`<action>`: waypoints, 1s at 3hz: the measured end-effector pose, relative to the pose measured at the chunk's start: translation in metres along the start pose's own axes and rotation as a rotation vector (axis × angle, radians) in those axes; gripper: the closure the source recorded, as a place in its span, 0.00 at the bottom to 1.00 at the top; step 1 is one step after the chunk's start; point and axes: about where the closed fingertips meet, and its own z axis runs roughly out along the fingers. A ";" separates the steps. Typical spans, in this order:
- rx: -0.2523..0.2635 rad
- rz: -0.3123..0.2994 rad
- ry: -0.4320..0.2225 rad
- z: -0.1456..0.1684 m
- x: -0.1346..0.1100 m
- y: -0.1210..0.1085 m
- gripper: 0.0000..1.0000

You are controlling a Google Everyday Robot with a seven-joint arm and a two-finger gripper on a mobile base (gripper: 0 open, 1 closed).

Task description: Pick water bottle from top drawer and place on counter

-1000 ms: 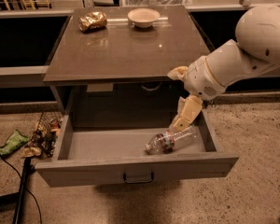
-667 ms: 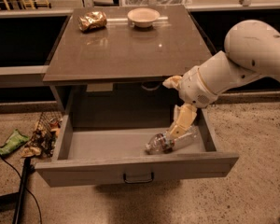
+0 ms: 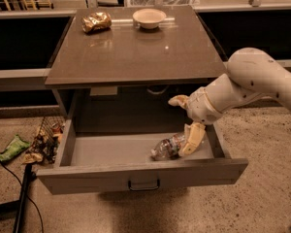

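A gold foil bag [image 3: 96, 21] and a pale bowl [image 3: 149, 17] sit at the far edge of the desk [image 3: 136, 57]. Below it, the top drawer [image 3: 140, 176] is pulled out. The water bottle [image 3: 167, 147] lies on its side in the right part of the drawer. The claw [image 3: 179, 127] is spread, with its lower finger [image 3: 193, 139] just beside the bottle's right end.
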 end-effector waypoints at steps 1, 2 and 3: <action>-0.008 -0.009 -0.007 0.010 0.026 -0.009 0.00; 0.005 -0.011 -0.018 0.015 0.043 -0.020 0.00; 0.026 -0.007 -0.021 0.019 0.057 -0.028 0.00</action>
